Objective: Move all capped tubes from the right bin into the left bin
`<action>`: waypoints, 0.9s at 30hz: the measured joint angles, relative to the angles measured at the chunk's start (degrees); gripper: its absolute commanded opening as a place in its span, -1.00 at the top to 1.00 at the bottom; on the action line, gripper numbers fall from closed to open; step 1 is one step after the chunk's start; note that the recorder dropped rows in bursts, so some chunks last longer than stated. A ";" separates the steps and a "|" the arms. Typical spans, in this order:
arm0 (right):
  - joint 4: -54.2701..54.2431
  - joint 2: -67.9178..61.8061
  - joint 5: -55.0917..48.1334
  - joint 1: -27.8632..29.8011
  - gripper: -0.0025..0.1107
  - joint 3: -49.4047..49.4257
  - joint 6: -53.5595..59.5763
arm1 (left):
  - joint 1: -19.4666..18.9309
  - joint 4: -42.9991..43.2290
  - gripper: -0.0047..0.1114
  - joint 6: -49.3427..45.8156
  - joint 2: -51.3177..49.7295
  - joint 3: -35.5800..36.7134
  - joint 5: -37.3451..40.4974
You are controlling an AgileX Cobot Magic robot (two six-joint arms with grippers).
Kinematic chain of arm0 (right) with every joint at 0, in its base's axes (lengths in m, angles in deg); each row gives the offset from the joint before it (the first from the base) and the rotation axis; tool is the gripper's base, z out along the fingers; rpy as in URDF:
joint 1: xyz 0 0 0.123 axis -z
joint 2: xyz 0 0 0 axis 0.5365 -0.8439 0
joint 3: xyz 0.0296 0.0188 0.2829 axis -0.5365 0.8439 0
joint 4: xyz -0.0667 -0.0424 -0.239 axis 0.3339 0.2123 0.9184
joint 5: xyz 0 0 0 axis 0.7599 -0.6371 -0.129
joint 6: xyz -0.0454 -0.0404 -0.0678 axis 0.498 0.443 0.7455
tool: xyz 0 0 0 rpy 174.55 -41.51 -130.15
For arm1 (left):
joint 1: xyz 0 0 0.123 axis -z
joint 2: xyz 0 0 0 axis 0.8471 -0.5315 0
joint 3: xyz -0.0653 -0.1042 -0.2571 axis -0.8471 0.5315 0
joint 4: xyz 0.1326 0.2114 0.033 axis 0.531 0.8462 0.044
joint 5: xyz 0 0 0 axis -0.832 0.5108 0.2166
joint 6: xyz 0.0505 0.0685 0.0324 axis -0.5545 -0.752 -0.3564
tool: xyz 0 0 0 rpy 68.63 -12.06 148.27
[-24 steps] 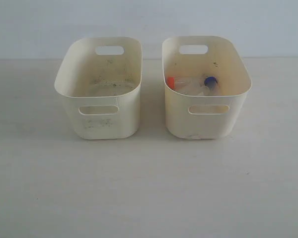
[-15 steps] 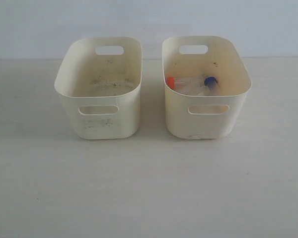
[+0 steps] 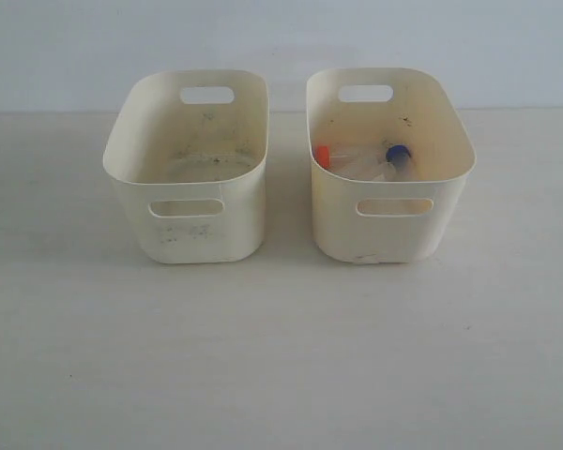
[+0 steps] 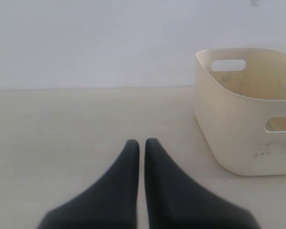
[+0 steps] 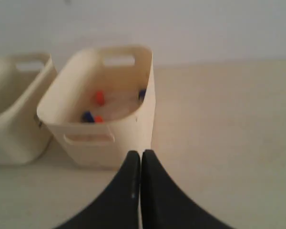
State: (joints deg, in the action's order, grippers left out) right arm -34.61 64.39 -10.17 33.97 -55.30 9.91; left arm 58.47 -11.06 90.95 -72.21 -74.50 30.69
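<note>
Two cream tubs stand side by side in the exterior view. The left bin [image 3: 199, 239] has a grey-speckled floor and holds nothing I can see. Inside the right bin [image 3: 394, 236] lie clear capped tubes, one with an orange-red cap [image 3: 323, 155] and one with a blue cap [image 3: 398, 155]. The right wrist view shows the right bin [image 5: 143, 119] with orange [image 5: 99, 98] and blue [image 5: 87, 116] caps inside. My right gripper [image 5: 141, 153] is shut and empty, short of that bin. My left gripper [image 4: 142, 142] is shut and empty, to the side of the left bin [image 4: 229, 138]. Neither gripper shows in the exterior view.
Both tubs sit toward the back of a pale tabletop [image 3: 281, 356], near a plain light wall [image 3: 281, 37]. A narrow gap separates the tubs. In the right wrist view the left bin [image 5: 14, 133] stands beside the right one.
</note>
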 measured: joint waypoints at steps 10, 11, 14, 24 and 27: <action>-0.42 -6.29 -3.49 0.00 0.96 -2.53 7.14 | 0.00 0.00 0.84 0.00 0.00 0.00 0.00; -0.55 -7.77 -3.61 0.00 0.96 -3.75 8.45 | 0.00 0.00 0.84 0.00 0.00 0.00 0.00; -2.92 -14.28 -5.90 0.00 0.96 -10.41 10.06 | 0.00 0.00 0.84 0.00 0.00 0.00 0.00; -12.90 -48.45 -12.58 -2.73 0.96 -42.52 26.44 | 0.00 0.00 0.84 0.00 0.00 0.00 0.00; -12.48 -59.04 -14.85 -3.73 0.96 -52.76 27.05 | 0.00 0.00 0.84 0.00 0.00 0.00 0.00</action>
State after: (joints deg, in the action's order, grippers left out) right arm -47.09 5.35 -25.02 30.24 -108.06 36.95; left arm 58.47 -11.06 90.95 -72.21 -74.50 30.69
